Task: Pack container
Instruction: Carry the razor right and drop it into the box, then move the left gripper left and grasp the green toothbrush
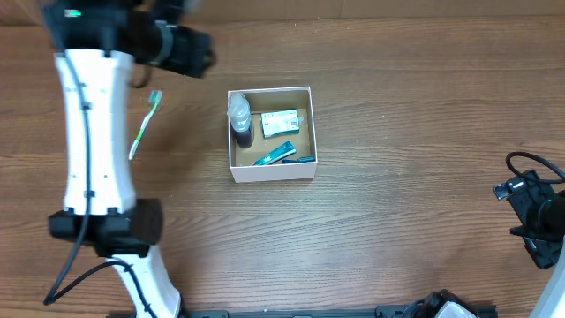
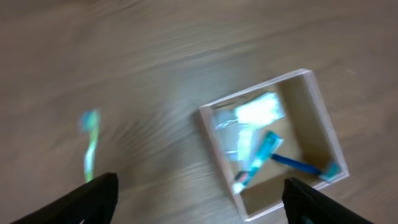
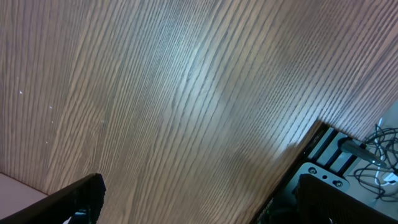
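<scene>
The container (image 1: 272, 170) is a small square box with white walls and a brown floor at the table's middle. It holds a small clear bottle (image 1: 240, 119), a white and green packet (image 1: 280, 121), a blue-green tube (image 1: 275, 155) and a thin blue item (image 1: 305, 160). A green and white toothbrush (image 1: 146, 124) lies on the table to its left. My left gripper (image 1: 196, 55) hovers at the far left, above and between the toothbrush and the box. In the blurred left wrist view the fingers (image 2: 199, 202) are wide apart and empty, with the toothbrush (image 2: 90, 146) and the container (image 2: 308, 127) below. My right gripper (image 1: 534, 221) is open and empty at the right edge.
The right wrist view shows its open fingers (image 3: 199, 199) over bare wood, with the table's edge and black equipment with cables (image 3: 348, 162) at the lower right. My white left arm (image 1: 93, 141) runs along the table's left side.
</scene>
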Controlling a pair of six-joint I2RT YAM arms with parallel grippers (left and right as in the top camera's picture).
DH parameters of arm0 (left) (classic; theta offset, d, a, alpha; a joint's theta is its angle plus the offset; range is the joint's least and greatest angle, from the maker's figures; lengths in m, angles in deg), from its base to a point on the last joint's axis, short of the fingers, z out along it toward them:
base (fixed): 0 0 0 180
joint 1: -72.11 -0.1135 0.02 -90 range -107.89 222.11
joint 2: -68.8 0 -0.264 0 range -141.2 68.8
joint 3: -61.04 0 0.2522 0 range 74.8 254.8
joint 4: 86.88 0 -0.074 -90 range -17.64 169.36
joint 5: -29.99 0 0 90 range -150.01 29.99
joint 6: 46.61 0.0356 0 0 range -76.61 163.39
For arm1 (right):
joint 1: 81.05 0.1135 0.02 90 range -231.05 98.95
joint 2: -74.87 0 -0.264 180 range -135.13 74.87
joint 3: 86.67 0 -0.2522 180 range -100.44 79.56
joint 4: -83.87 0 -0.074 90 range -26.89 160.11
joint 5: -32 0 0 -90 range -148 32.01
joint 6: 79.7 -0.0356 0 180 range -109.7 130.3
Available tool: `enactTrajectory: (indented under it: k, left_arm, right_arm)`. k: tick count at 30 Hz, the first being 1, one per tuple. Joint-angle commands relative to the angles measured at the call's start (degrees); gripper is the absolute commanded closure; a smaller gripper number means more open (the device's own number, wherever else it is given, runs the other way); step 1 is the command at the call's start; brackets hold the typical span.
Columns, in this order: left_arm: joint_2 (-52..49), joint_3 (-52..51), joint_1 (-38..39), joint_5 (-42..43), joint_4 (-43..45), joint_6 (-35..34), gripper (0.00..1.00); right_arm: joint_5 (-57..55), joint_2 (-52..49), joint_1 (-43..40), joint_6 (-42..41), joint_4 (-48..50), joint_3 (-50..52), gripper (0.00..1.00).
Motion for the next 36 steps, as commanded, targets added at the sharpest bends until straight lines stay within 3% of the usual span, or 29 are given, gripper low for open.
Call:
enactTrajectory:
  k: [1,5,12,18,21,26,36]
  left_arm:
    - [-1.55,-4.48,-6.82,-0.87,1.03,-3.3,0.14]
    - [-6.01,-8.81,-11.82,-1.05,2.19,-3.08,0.14]
    - [-17.44,-9.51,-12.2,-2.51,1.84,3.32,0.15]
    - [-24.5,-9.51,-12.41,-4.57,2.14,3.87,0.16]
    - [-25.38,-9.51,-12.48,-6.14,3.89,3.87,0.18]
    - [-25.42,-10.78,-12.48,-7.3,10.54,3.89,0.05]
    - [-25.44,-15.56,-12.46,-10.49,16.15,3.85,0.07]
  right_arm:
    - [-0.09,0.2,-0.22,-0.02,0.22,-0.39,0.0]
    - [-0.09,0.2,-0.22,-0.02,0.22,-0.39,0.0]
    - [-0.09,0.2,-0.22,-0.02,0.22,-0.39,0.0]
    - [-0.09,0.2,-0.22,-0.02,0.22,-0.39,0.0]
    - [-0.07,0.2,-0.22,-0.02,0.22,-0.39,0.0]
    - [-0.09,0.2,-0.22,-0.02,0.22,-0.39,0.0]
    - [-0.09,0.2,-0.22,-0.02,0.22,-0.39,0.0]
